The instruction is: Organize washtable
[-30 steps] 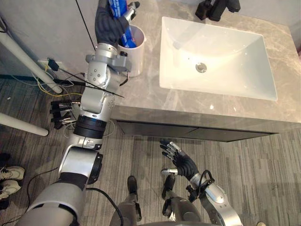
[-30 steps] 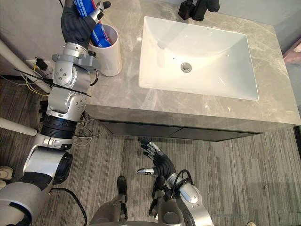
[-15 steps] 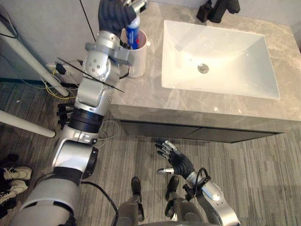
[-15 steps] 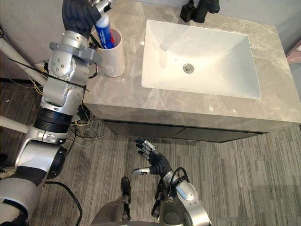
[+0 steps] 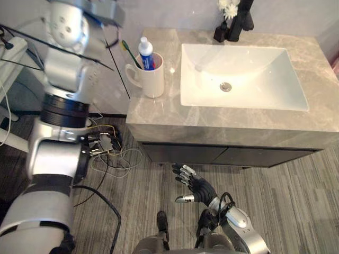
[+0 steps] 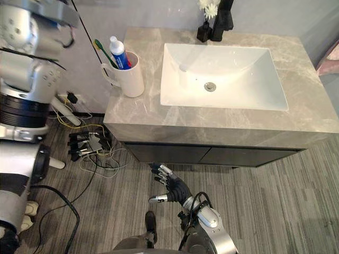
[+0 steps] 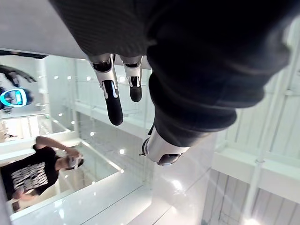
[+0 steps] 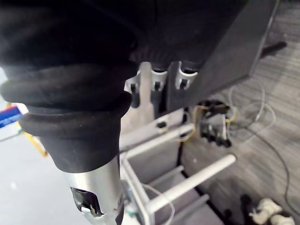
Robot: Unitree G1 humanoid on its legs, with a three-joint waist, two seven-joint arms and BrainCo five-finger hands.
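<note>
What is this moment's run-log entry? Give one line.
toothpaste: upright in mug with toothbrush | mug: on counter left of sink | left hand: open, empty | right hand: open, below counter

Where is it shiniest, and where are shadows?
Left eye view: light glares off the sink and dots the counter by the cup; a small grey shadow lies in the basin. Left wrist view: the left hand is dark against bright lights.

Setting: bathroom-style washstand in a test space, with grey marble counter (image 5: 159,112), white basin (image 5: 265,79), black tap (image 5: 239,21), mug (image 5: 153,80) holding toothpaste (image 5: 146,53) and toothbrush (image 5: 130,52); power strip (image 6: 85,144) and loose cables (image 6: 106,159) on wood-look floor (image 5: 296,201).
</note>
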